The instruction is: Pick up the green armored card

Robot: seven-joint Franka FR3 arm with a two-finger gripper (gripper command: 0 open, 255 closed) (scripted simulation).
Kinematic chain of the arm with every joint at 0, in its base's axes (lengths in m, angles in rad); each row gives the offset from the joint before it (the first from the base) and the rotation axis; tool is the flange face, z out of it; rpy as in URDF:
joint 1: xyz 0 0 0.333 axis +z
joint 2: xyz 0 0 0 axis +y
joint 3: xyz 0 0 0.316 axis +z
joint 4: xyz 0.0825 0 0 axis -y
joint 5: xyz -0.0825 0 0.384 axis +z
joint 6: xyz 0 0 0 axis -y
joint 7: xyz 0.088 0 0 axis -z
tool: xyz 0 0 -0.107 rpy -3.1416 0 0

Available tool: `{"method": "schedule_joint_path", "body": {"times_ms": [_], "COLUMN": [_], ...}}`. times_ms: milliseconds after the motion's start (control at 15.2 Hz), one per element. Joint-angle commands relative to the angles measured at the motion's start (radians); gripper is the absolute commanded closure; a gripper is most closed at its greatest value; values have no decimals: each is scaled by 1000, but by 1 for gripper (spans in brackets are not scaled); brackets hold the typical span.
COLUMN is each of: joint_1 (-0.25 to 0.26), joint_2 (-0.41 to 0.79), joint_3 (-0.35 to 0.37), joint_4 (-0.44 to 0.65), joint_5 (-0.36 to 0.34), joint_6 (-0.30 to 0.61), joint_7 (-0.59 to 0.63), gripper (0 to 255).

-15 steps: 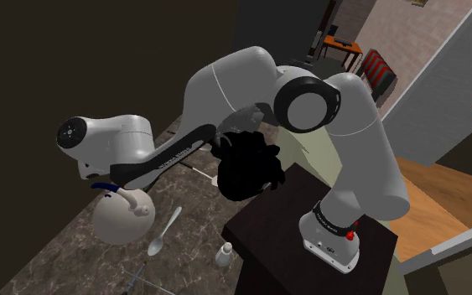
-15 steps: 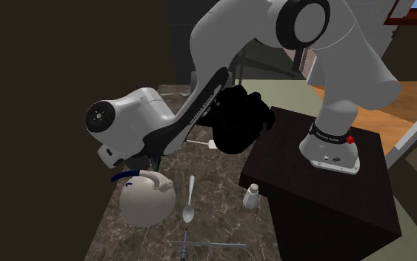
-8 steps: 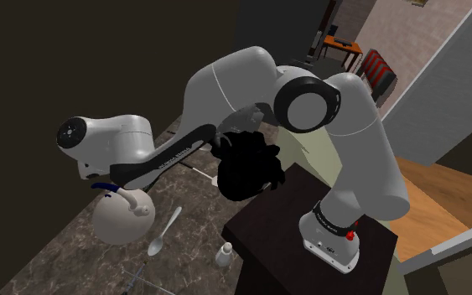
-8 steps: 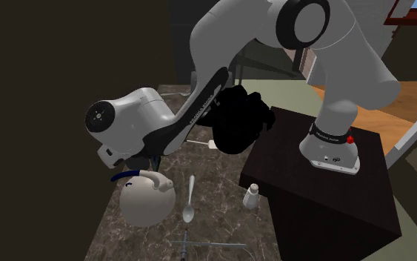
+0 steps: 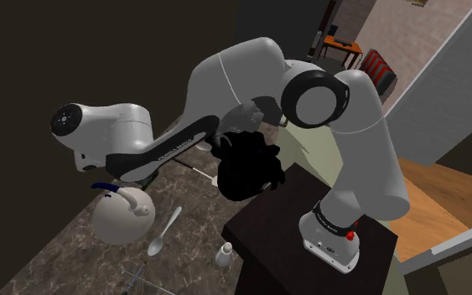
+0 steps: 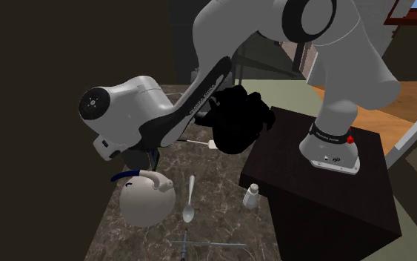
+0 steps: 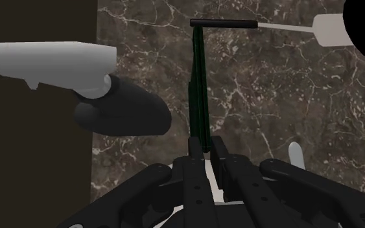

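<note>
Since the hand [image 7: 202, 153] is shut tight on the near edge of the green card [image 7: 199, 91], with a finger pressed to each face, the grasp looks made and the lift is what remains. Seen edge-on, the card stands out from the fingertips as a thin dark green strip over the dark marble desk [image 7: 271, 97]. Its far end is close by the black handle of a spatula [image 7: 223, 23]; whether that end is clear of the desk I cannot tell.

The hold is the weak point, I judge. Only a narrow margin of a thin card sits between the fingers, so a quick swing could let it pivot or slide out. If it hangs low, the far end could snag the spatula handle and be levered loose. In the shoulder view the wrist hangs just above a white teapot [image 5: 121, 219], which a careless move could knock.

By count: one card, one spatula, one teapot, one spoon [image 5: 165, 231], one small white bottle [image 5: 224, 254], one black lump [image 5: 246, 168] beside the dark stand [image 5: 263, 239], one arm, one hand.
</note>
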Motion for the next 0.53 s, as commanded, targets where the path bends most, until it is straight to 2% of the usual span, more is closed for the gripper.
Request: {"method": "schedule_joint_path", "body": {"times_ms": [0,462], "joint_1": [-1,-5], "joint_2": [-15,-65], "joint_3": [4,16], "joint_4": [1,12], "joint_5": [6,27], "joint_6": [-14,-66], "joint_7": [-8,-40], "gripper": [255,255]}}
